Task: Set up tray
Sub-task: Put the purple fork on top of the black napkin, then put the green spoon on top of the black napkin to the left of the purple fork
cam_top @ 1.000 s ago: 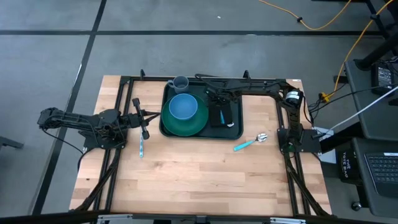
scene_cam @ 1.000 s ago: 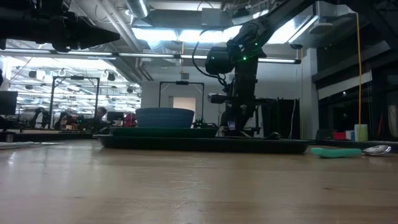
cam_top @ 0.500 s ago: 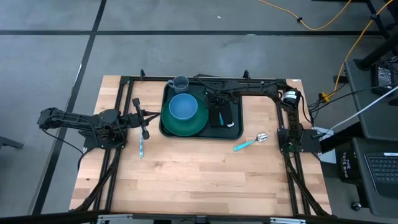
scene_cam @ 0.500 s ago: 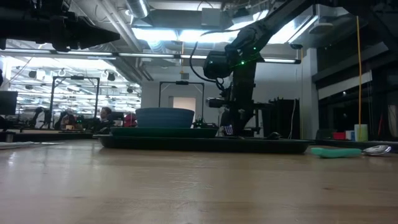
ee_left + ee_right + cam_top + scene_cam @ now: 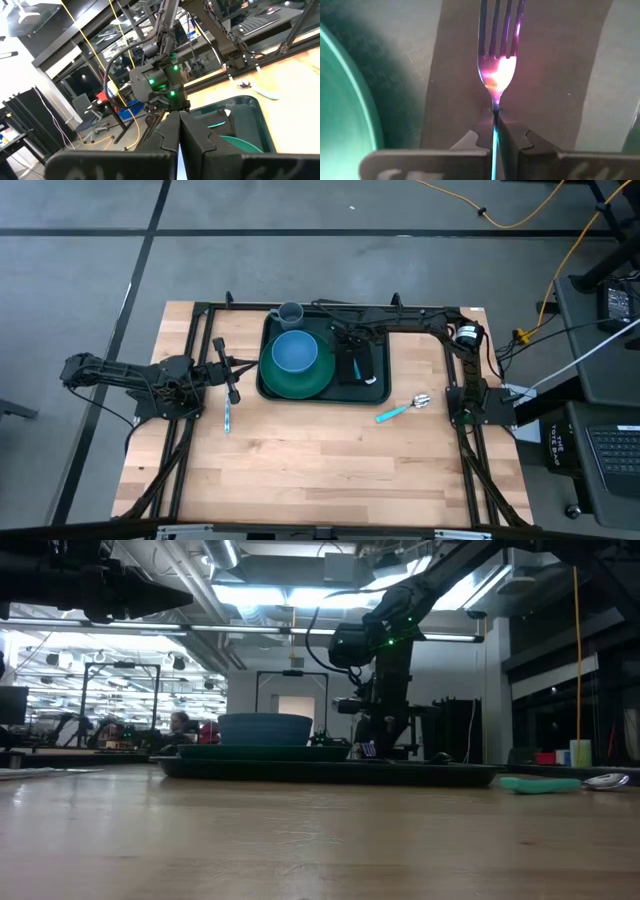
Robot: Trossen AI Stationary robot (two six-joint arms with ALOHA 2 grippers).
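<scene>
Tray on far middle of table, carrying green plate, blue bowl and black napkin.
Right gripper over napkin, clamped on fork; handle sticking out from fingers. Left gripper pressed together, empty, parked just left of tray. Compared with a second ago: right wrist slightly shifted in low view, everything else unchanged.

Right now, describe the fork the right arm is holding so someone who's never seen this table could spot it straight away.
Start at the large dark green plastic tray at the table's far side. On its right half lies a flat black rectangular napkin, beside the round green plate. Over that napkin the right end effector is shut on the shiny metal fork, the only cutlery over the tray; the teal-handled spoon lies on bare wood.
</scene>
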